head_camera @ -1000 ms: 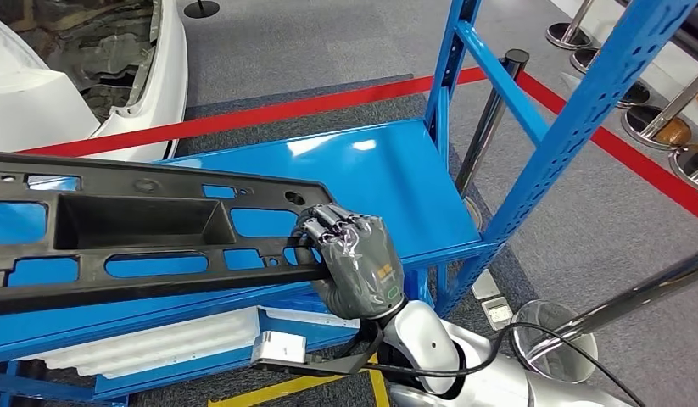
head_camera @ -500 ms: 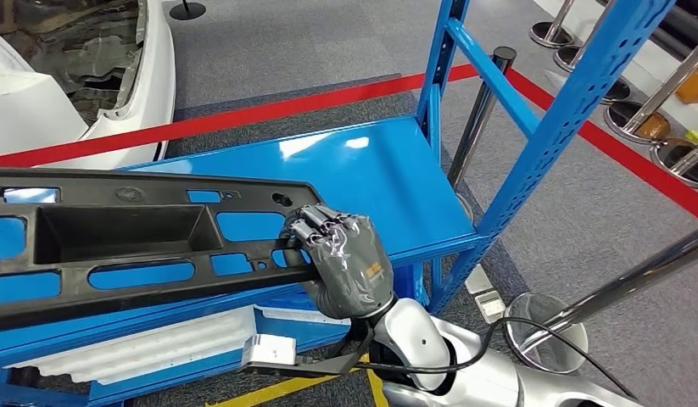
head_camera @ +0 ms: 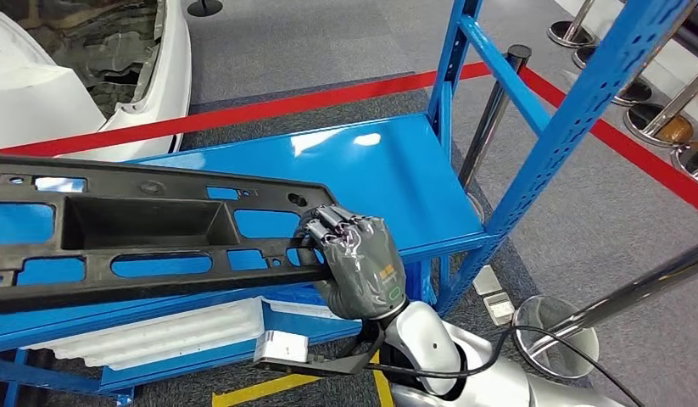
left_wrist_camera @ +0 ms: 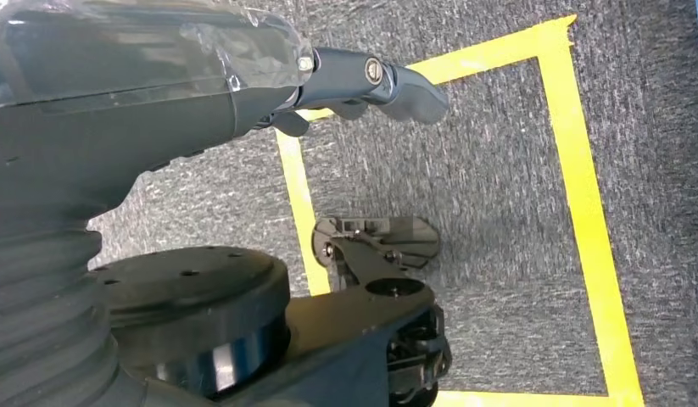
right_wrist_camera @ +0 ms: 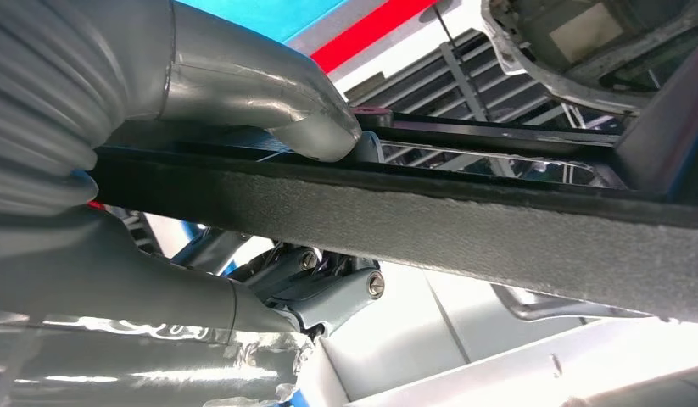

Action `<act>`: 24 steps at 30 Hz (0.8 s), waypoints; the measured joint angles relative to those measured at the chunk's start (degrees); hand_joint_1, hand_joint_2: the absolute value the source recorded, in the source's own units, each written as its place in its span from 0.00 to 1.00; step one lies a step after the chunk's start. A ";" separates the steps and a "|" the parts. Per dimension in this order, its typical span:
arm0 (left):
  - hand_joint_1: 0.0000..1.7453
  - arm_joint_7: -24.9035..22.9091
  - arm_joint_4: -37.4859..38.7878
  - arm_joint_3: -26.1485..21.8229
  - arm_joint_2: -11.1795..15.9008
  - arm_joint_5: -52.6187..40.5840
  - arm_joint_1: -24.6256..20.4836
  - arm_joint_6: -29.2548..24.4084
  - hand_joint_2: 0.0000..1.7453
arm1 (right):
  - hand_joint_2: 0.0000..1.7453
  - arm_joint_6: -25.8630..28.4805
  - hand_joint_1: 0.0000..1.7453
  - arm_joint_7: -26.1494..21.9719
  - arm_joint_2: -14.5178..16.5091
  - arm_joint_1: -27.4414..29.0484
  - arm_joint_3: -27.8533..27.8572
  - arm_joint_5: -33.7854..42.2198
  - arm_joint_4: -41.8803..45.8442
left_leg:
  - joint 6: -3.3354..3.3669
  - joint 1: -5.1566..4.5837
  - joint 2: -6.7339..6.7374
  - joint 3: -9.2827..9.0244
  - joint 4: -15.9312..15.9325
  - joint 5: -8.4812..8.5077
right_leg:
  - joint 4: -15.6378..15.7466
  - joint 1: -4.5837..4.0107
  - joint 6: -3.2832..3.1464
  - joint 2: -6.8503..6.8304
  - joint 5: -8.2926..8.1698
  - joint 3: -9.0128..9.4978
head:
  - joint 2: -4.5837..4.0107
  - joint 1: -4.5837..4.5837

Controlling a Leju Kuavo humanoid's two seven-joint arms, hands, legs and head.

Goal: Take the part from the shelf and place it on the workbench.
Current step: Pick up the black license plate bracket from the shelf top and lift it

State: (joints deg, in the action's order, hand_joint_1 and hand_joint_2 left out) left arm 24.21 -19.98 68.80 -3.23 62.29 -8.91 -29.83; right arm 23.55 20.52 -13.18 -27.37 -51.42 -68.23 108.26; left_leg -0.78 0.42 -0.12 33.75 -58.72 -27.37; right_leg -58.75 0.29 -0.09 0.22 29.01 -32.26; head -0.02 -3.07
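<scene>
Now you see the grey right hand (head_camera: 355, 263) clamped on the long black plastic part (head_camera: 150, 229) over the glossy blue metal shelf (head_camera: 388, 174); the left hand (left_wrist_camera: 142, 93) is open.

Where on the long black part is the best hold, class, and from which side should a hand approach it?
Grip the black part along its near edge rail, coming from the robot's side of the blue shelf. That rail is thin enough for fingers to wrap, and the open slots behind it let fingertips hook through, as the right hand does at its end.
</scene>
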 joint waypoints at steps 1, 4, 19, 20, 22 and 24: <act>0.00 0.01 0.00 0.00 0.00 -0.02 0.00 0.00 1.00 | 1.00 -0.01 1.00 0.00 0.02 -0.01 0.01 0.02 -0.01 | -0.31 0.00 -0.01 0.15 -0.47 -0.47 | 0.20 0.14 -0.31 -0.06 -0.22 -0.01 | 0.00 0.14; 0.00 0.01 0.00 0.00 0.00 -0.05 0.02 0.00 1.00 | 1.00 -0.03 1.00 -0.02 0.09 -0.01 0.03 0.04 -0.03 | -1.09 0.10 -0.04 3.00 -7.78 -5.35 | 0.62 0.38 -1.04 -0.36 -0.76 -0.20 | 0.00 1.16; 0.00 0.11 0.02 0.01 -0.02 -0.84 -0.11 0.31 1.00 | 1.00 -0.61 1.00 0.03 0.10 0.09 0.20 -0.37 -0.09 | 1.33 0.39 0.20 -1.12 0.66 -0.53 | -6.77 0.23 1.29 -0.23 3.67 -3.66 | 0.00 1.65; 0.00 0.10 0.02 0.01 -0.02 -0.98 -0.11 0.35 1.00 | 1.00 -0.70 1.00 0.10 0.09 0.20 0.25 -0.50 -0.09 | 1.50 0.34 0.26 -0.93 0.64 -0.43 | -10.72 0.24 1.43 -0.23 5.73 -5.27 | 0.00 1.31; 0.00 0.04 0.02 0.01 -0.02 -1.19 -0.09 0.44 1.00 | 1.00 -0.93 1.00 0.27 0.01 0.59 0.36 -0.66 -0.09 | 1.62 0.26 0.34 -0.62 0.55 -0.30 | -16.22 0.27 1.57 -0.24 7.60 -7.37 | 0.00 0.82; 0.00 -0.20 0.02 0.01 -0.02 -1.35 -0.11 0.50 1.00 | 1.00 -1.10 1.00 0.41 -0.10 0.92 0.57 -0.77 -0.09 | 1.60 0.24 0.34 -0.50 0.38 -0.24 | -13.26 0.28 1.40 -0.24 5.17 -5.44 | 0.00 0.41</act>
State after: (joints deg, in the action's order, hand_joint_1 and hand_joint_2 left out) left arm 24.01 -19.96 68.81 -3.26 60.94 -9.02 -29.33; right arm 22.44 20.93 -13.28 -26.46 -50.86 -68.99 108.17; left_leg 0.82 0.65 0.22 33.25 -58.35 -27.62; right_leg -72.01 0.57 1.32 -0.03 34.19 -37.69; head -0.02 -2.66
